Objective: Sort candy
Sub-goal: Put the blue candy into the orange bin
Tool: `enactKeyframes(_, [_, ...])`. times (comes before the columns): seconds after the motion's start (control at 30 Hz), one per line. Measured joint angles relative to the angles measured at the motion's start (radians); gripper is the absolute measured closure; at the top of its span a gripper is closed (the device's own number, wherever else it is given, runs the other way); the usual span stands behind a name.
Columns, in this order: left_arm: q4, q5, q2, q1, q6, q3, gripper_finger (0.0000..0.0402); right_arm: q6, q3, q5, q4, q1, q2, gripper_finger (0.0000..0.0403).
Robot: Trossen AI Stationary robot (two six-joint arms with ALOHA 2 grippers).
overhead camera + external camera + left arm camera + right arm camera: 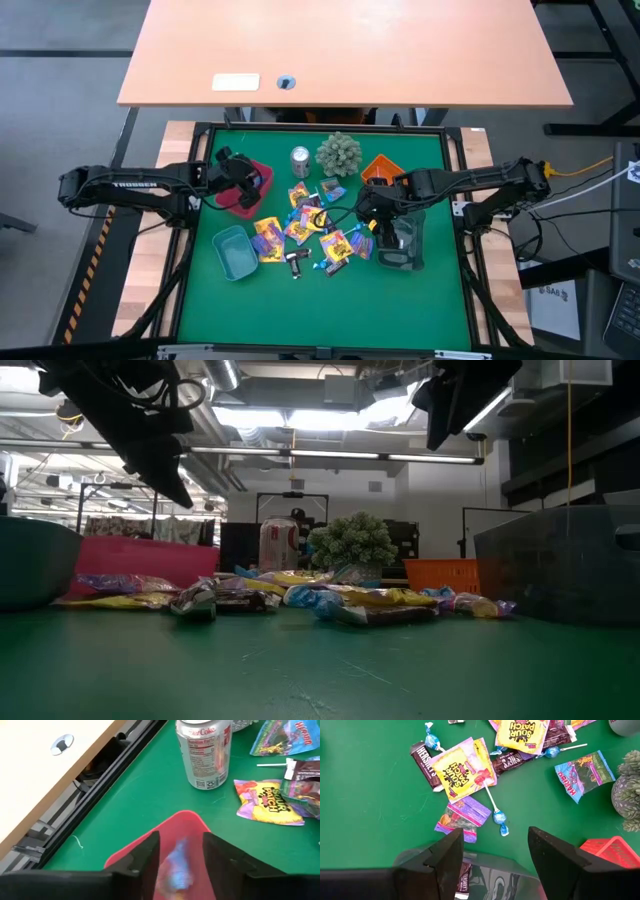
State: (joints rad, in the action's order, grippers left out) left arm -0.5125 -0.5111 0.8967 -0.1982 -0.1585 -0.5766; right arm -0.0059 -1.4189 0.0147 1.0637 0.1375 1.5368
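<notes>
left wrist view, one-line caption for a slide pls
Left gripper with open jaws above the red tray, a blue-wrapped candy between them, silver can beyond.

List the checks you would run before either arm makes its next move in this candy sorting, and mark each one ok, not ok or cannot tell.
1. Left gripper open above the red tray: ok, its fingers stand apart.
2. Blue-wrapped piece lying in the red tray: cannot tell, it shows blurred between the fingers.
3. Right gripper open and empty: ok.
4. Right gripper over the dark tray: ok.
5. Candy left to sort: ok, many pieces lie on the green mat.
6. Silver can and green plant ball clear of both arms: ok.
</notes>
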Motion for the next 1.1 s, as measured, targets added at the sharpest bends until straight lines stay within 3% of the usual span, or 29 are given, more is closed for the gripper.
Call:
enactKeyframes(0.17, [0.001,0.054,0.0,0.001,0.0,0.0,0.0229,0.0,0.0,0.0,-0.016,0.0,0.0,0.0182])
enactKeyframes(0.4, [0.014,0.133,0.0,0.001,0.0,0.0,0.0222,0.001,0.0,-0.026,-0.089,0.0,0.0,0.0182])
enactKeyframes(1.1, [0.06,0.139,0.0,0.005,0.0,0.0,0.0221,0.001,0.0,-0.031,-0.132,0.0,0.229,0.0182])
